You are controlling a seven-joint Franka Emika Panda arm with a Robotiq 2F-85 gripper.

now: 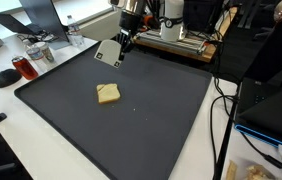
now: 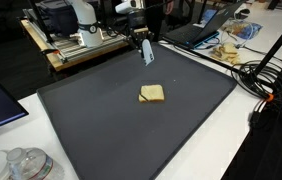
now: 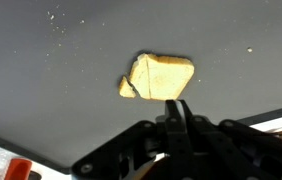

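A light brown slice of bread (image 1: pixel 108 93) (image 2: pixel 152 94) lies flat near the middle of a dark grey mat (image 1: pixel 181 130). In the wrist view the bread (image 3: pixel 158 78) sits just beyond the fingertips, with a small corner piece split off on its left. My gripper (image 1: pixel 122 56) (image 2: pixel 145 58) (image 3: pixel 178 106) hangs above the mat's far edge, tilted toward the bread and well short of it. Its jaws are shut on a thin flat scraper, which shows between them. The scraper is pale and rectangular.
The mat lies on a white table (image 1: pixel 41 120). A red soda can (image 1: pixel 22 68) and a laptop (image 1: pixel 41 15) stand off one corner. Behind the arm is a wooden stand (image 2: pixel 81 45). Bagged food (image 2: pixel 226 45), cables (image 2: pixel 266 80) and clear bottles (image 2: pixel 21 165) lie around the mat.
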